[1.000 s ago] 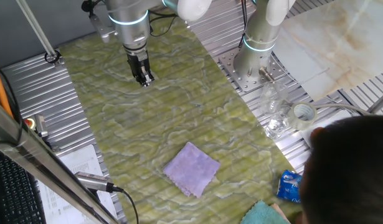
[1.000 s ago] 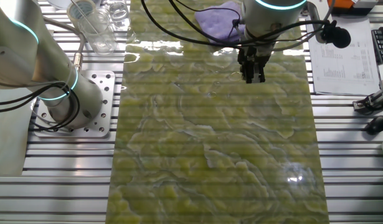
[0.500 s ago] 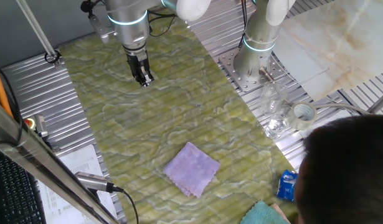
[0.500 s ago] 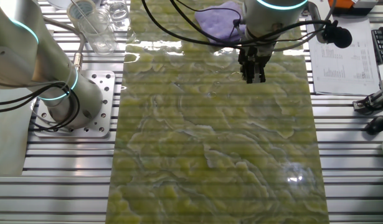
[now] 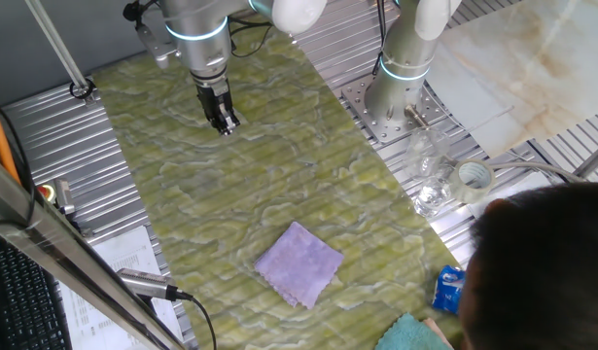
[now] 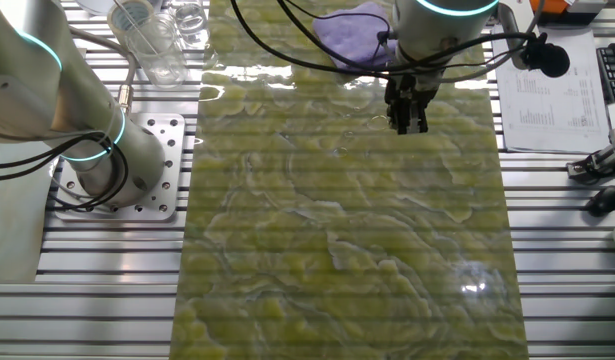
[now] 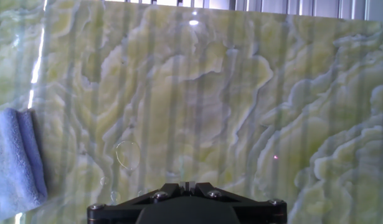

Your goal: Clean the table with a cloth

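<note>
— What has changed in the last second?

— Nothing. The gripper (image 5: 225,121) has stayed where it was. Everything else lies as it did.

— And the cloth?

— The cloth (image 5: 299,262) hasn't moved. It lies flat on the green covering near the front end, well apart from the gripper. In the hand view only its edge shows, at the left border.

— Is the gripper holding anything?

— No. Its two fingers look pressed together with nothing between them, pointing down above bare table. The tips are well clear of the surface.

— So how far along is the cleaning?

— I'd say it hasn't really begun. The cloth isn't picked up and no wiping is under way. The hand is no nearer the cloth.

— What does the next move call for?

— Probably a long reach across to the cloth, with the fingers spread before coming down. It is thin and lies flat, so a pinch may only catch a fold. The teal cloth (image 5: 410,335) and blue packet (image 5: 452,290) sit near that end, but clear of the lilac one.
</note>
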You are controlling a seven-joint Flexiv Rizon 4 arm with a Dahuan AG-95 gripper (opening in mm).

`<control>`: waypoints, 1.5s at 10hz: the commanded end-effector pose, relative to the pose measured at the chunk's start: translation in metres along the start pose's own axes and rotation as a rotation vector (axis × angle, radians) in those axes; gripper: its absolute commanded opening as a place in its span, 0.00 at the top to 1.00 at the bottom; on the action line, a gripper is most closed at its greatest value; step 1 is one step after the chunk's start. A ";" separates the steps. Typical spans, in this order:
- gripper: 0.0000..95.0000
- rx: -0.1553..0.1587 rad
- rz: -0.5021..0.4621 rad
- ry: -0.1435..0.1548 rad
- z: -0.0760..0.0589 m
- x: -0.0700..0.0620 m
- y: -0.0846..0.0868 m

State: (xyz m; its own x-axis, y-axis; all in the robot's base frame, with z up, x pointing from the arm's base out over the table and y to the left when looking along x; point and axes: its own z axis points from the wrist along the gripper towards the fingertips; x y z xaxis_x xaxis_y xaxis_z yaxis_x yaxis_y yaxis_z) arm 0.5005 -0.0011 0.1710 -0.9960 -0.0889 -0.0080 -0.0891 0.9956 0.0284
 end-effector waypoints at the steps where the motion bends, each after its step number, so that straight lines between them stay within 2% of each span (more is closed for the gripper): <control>1: 1.00 0.000 -0.005 -0.001 -0.001 0.001 -0.001; 7: 1.00 0.003 -0.020 0.019 -0.001 0.001 -0.001; 15: 1.00 0.010 -0.045 0.029 -0.001 0.001 -0.001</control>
State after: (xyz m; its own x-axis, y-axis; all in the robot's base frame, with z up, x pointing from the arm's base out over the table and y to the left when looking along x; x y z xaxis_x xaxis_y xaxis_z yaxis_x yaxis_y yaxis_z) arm 0.4992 -0.0026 0.1718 -0.9909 -0.1336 0.0188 -0.1332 0.9909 0.0192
